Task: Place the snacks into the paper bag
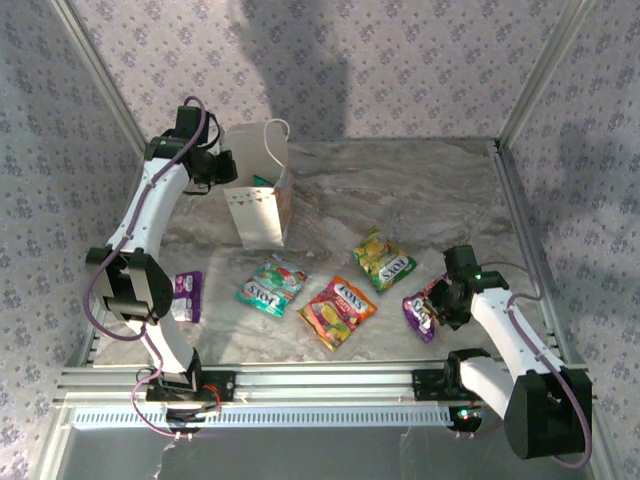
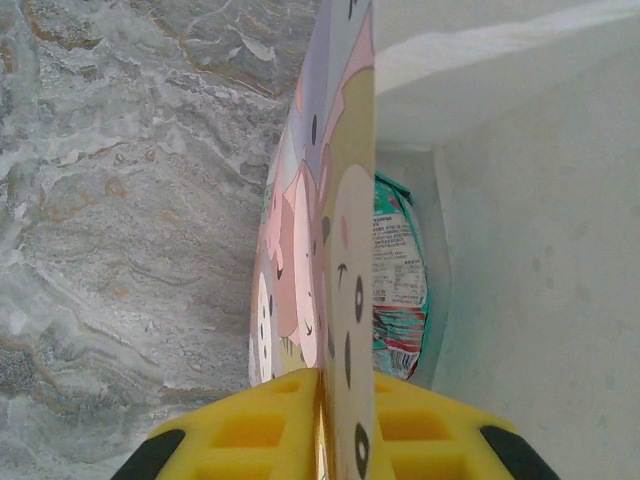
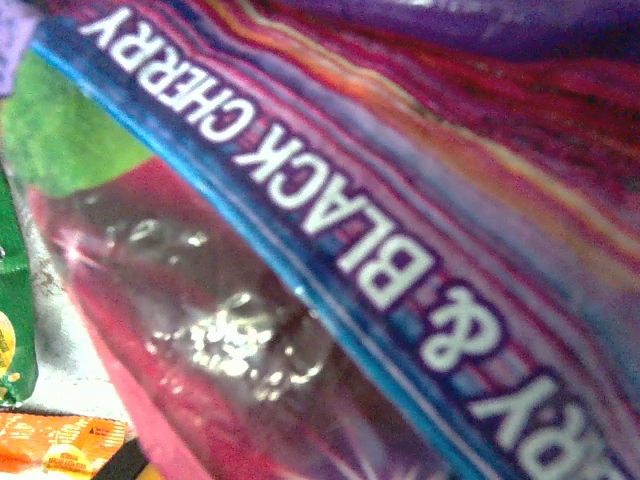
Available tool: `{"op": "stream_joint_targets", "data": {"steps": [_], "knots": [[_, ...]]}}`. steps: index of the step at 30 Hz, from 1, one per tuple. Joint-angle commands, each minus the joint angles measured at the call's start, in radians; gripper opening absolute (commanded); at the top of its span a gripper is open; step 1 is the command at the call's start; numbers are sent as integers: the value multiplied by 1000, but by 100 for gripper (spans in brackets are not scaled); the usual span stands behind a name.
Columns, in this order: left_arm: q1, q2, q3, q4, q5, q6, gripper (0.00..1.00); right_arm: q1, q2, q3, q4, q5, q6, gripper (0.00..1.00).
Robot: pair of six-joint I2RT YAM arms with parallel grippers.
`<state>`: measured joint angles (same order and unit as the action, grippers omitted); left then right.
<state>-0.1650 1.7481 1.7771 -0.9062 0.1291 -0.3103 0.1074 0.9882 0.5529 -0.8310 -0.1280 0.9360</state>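
The white paper bag (image 1: 262, 205) stands upright at the back left, and my left gripper (image 1: 218, 170) is shut on its left wall. In the left wrist view the yellow fingers (image 2: 250, 430) pinch the printed wall (image 2: 345, 200), and a teal snack (image 2: 398, 280) lies inside the bag. On the table lie a purple snack (image 1: 186, 295), a teal snack (image 1: 270, 286), a red-orange snack (image 1: 337, 311) and a yellow-green snack (image 1: 383, 260). At the front right my right gripper (image 1: 438, 306) is shut on another purple snack (image 1: 420, 313), whose glossy face (image 3: 330, 240) presses close to the right wrist camera.
The marble table (image 1: 420, 190) is fenced by metal rails (image 1: 300, 385) at the near edge and patterned walls on three sides. Bare room lies behind and to the right of the bag.
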Motion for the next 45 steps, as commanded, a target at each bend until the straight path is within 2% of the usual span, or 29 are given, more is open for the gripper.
{"op": "stream_joint_targets", "data": {"steps": [1,9,19,25,28,34,41,45], "knots": [[-5,-41,30,-31,23,13,16,13,26,63,-41,65,-65,13],[-5,-46,35,-35,24,14,16,83,69,189,-84,155,-135,7],[-4,-64,44,-37,16,16,16,177,109,371,-130,302,-203,7],[-4,-81,49,-31,21,11,17,218,151,462,-113,337,-269,8],[-3,-91,50,-22,37,10,25,235,167,511,-108,368,-298,8],[-1,-123,45,3,20,8,28,254,195,583,-97,389,-337,7],[18,-143,57,46,43,17,39,287,226,665,-85,406,-359,7],[29,-133,108,47,45,26,42,307,246,706,-74,409,-374,7]]}}
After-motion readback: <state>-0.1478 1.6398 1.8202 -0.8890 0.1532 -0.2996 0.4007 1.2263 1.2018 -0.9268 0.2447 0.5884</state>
